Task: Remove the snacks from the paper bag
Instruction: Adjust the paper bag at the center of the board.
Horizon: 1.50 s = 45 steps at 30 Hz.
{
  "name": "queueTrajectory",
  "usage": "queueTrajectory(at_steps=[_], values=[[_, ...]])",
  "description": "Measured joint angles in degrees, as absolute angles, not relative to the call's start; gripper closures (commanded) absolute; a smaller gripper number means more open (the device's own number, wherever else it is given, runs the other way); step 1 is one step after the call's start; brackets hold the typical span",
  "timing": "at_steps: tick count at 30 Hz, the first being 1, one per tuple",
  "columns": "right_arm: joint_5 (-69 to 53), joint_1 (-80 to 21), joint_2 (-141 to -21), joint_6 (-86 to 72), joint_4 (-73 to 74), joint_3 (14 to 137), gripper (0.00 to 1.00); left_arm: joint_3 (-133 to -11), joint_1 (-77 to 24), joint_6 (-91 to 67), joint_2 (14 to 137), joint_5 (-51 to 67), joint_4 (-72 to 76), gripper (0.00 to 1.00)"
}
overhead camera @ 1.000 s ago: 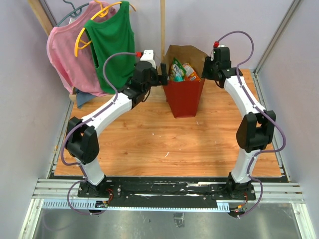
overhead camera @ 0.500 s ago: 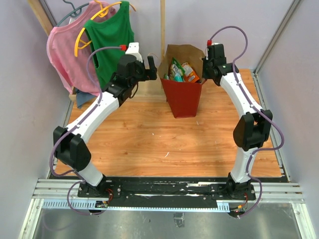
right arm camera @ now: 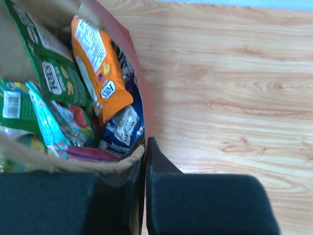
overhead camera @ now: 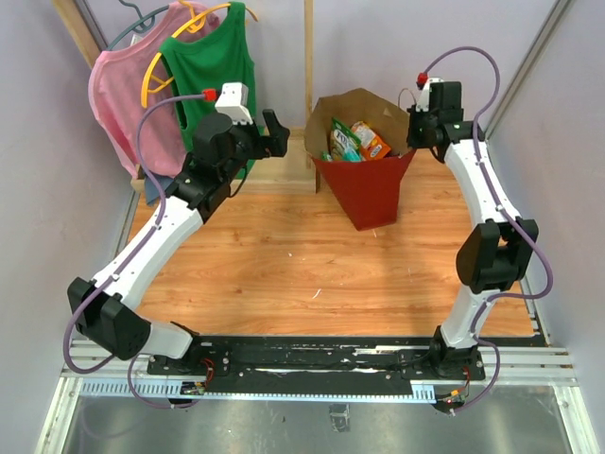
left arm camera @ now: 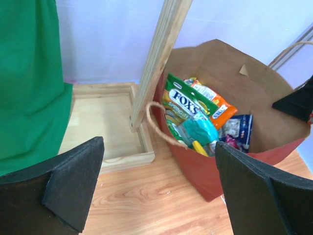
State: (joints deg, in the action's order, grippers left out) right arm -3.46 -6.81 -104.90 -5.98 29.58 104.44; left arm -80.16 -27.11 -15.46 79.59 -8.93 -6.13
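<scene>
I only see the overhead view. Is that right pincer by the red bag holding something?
Observer: Yes. The right wrist view shows the right pincer shut on the paper bag at its rim, one finger inside, one outside.
Operator: What's below the top packets?
Observer: A dark blue packet sits partly tucked under the orange packet.
Operator: And the green packet?
Observer: The left wrist view shows FOX'S printed on it.

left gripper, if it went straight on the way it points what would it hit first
Probably the paper bag, at its near rim by the loop handle; depth is unclear.
</scene>
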Motion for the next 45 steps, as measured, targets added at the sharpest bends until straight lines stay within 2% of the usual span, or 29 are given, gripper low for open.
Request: queueTrajectory(at_steps=[8, 15, 19, 27, 28, 30, 31, 34, 36, 45], values=[[-4.7, -6.0, -107.5, 1.5, 36.4, 117.7, 0.99, -76.6, -27.1, -15.9, 78.3, -8.0, -6.1, 0.00], [-8.3, -7.0, -108.6, 9.7, 39.1, 122.9, 0.99, -74.7, -27.1, -16.8, 78.3, -6.6, -5.8, 0.00], [-8.5, -11.0, -106.0, 16.3, 36.6, 117.1, 0.96, -72.3, -27.1, -17.2, 78.1, -6.1, -4.5, 0.00], [-5.3, -24.6, -97.6, 21.2, 21.8, 91.5, 0.86, -63.6, -27.1, -18.5, 76.8, -4.3, -2.3, 0.00], [-4.8, -26.3, -97.6, 21.3, 21.2, 90.8, 0.79, -62.0, -27.1, -18.7, 76.4, -3.8, -1.7, 0.00], [-2.8, -28.8, -97.0, 21.6, 18.6, 87.5, 0.48, -59.0, -27.1, -19.7, 75.5, -2.7, 0.0, 0.00], [-2.1, -29.5, -96.4, 21.4, 17.7, 86.2, 0.37, -57.5, -27.1, -20.2, 75.2, -2.1, 0.8, 0.00], [-0.7, -32.2, -93.3, 21.5, 15.3, 80.7, 0.18, -53.8, -27.4, -22.1, 75.0, -1.0, 3.0, 0.00], [0.4, -34.0, -91.2, 21.2, 14.4, 78.0, 0.12, -51.8, -28.1, -23.3, 75.3, -1.0, 4.0, 0.00], [6.2, -39.1, -76.0, 18.0, 9.8, 68.6, 0.01, -48.3, -29.2, -24.4, 77.8, -3.9, 6.3, 0.00]])
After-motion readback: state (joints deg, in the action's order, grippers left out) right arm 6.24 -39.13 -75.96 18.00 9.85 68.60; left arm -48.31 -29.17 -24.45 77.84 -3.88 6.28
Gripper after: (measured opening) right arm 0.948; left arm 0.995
